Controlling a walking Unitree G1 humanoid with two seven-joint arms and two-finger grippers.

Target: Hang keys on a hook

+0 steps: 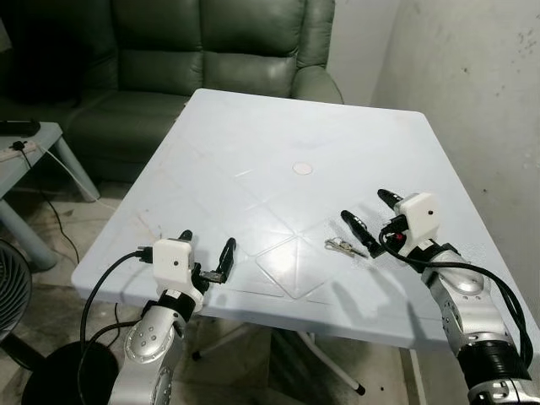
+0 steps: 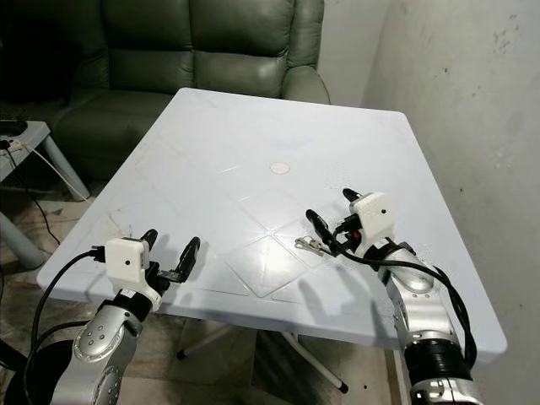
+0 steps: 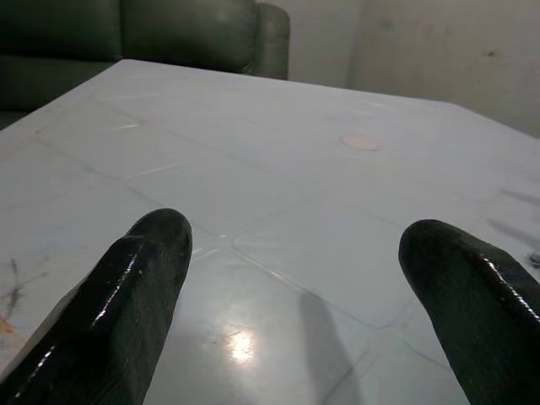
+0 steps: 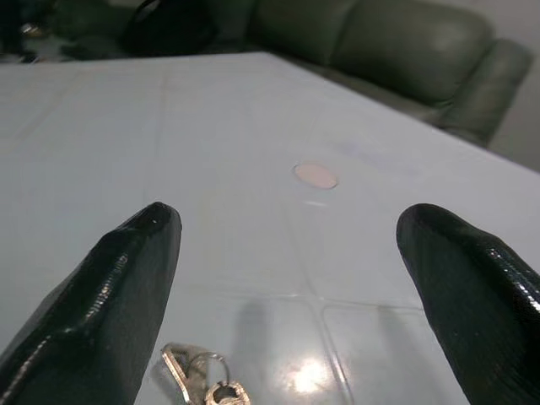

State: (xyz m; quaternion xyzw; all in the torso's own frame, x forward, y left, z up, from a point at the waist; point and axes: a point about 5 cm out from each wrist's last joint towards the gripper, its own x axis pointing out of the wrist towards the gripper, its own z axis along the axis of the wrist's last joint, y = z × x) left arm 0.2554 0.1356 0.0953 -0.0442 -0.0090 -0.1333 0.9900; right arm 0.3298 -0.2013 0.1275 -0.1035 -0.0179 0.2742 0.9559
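White table (image 1: 253, 143), green sofa (image 1: 169, 51) behind, wall (image 1: 472, 76) rt.

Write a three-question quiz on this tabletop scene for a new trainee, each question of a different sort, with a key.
1. True or false: the keys lie flat on the white table.
2. Which gripper is nearer the keys?
A. left gripper
B. right gripper
3. Fill the gap: behind the table stands a dark green ____.

Key
1. True; they lie on the tabletop, not held by either gripper.
2. B; its open fingers sit just beside the keys, while the left gripper hangs open over the table's near edge.
3. Sofa.
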